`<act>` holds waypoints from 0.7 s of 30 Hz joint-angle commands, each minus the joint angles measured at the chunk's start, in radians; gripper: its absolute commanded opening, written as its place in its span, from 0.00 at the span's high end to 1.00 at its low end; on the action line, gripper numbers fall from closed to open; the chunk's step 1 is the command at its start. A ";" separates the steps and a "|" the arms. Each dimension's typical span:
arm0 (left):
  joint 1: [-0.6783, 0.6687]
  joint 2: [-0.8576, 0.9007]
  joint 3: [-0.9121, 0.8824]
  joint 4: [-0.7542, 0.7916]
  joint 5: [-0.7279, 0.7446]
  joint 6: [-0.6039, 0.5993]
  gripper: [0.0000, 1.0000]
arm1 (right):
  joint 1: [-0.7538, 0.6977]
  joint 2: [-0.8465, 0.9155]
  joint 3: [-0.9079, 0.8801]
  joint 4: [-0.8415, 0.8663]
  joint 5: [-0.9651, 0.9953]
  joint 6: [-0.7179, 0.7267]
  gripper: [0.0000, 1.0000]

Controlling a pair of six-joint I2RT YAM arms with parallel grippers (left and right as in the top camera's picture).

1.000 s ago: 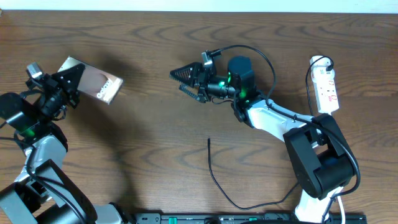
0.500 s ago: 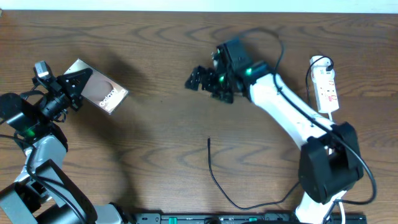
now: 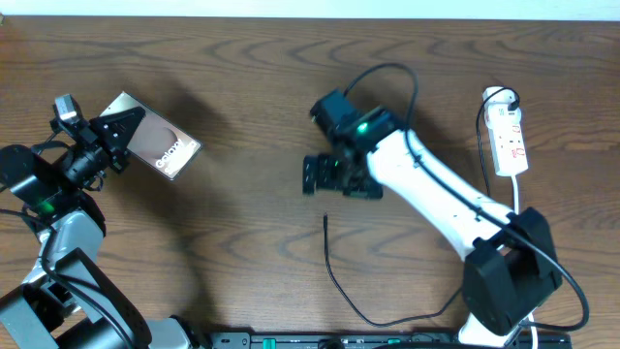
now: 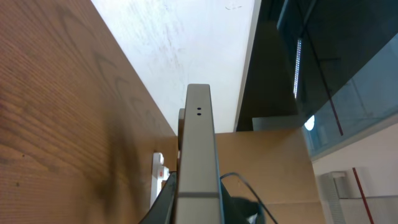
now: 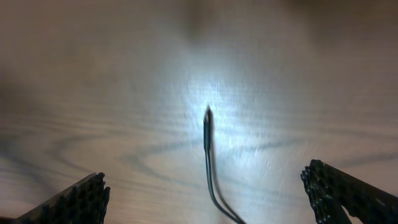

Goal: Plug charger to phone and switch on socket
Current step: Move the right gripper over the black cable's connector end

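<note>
The phone is a pale pinkish slab with white lettering, held at its left end in my shut left gripper at the far left. In the left wrist view the phone shows edge-on between the jaws. The charger lies on the table, its plug tip pointing to the back. My right gripper is open and empty just behind the tip. In the right wrist view its gripper is wide open above the table, with the charger tip centred ahead. The white socket lies at the far right.
The socket's white cord and a black lead loop beside it. The right arm's black cable arcs over the back middle. A black rail runs along the table's front edge. The socket also shows far off in the left wrist view.
My right gripper has swung from the back middle toward the front, to just behind the charger tip. The left gripper shifted the phone slightly right, then held still.
</note>
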 commanded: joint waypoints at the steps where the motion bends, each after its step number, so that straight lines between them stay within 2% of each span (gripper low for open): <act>1: 0.003 -0.014 0.008 0.009 0.018 0.010 0.93 | 0.048 0.002 -0.035 0.010 0.025 0.075 0.01; 8: 0.002 -0.014 0.008 0.009 0.025 0.010 0.93 | 0.090 0.002 -0.119 0.047 0.077 0.137 0.01; 12: 0.002 -0.014 0.008 0.009 0.024 0.010 0.93 | 0.090 0.002 -0.173 0.084 0.072 0.140 0.09; 16: 0.002 -0.014 0.008 0.009 0.024 0.010 0.92 | 0.091 0.002 -0.193 0.096 0.072 0.140 0.12; 21: 0.002 -0.014 0.008 0.009 0.024 0.025 0.93 | 0.100 0.002 -0.225 0.152 0.069 0.121 0.22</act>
